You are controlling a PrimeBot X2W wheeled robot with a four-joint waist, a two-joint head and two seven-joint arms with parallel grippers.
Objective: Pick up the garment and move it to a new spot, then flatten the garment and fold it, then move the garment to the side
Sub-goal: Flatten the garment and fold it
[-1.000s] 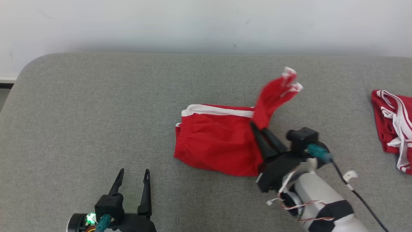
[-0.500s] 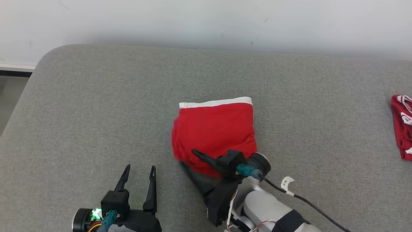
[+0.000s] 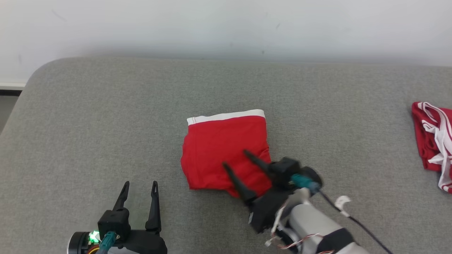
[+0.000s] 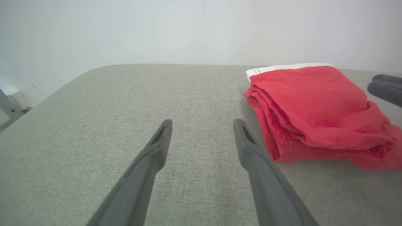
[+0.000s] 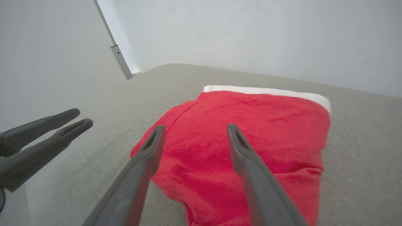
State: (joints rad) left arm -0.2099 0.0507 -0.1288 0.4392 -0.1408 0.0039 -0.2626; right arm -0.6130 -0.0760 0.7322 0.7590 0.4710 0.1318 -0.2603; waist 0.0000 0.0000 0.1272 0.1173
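Two dark fingers of the right gripper (image 3: 234,158) stand spread wide with nothing between them, and the red garment (image 3: 215,141) lies folded into a layered rectangle right under and just beyond their tips. I judge the fold made and the shift to the side left, which calls for closing on the thick edge nearest the claw, through every layer, so the stack keeps its shape. The forearm (image 3: 310,224) comes in low from the claw's rear right, fingers slanting forward-left; the left gripper (image 3: 140,182), likewise wide and empty, sits well off to its left.
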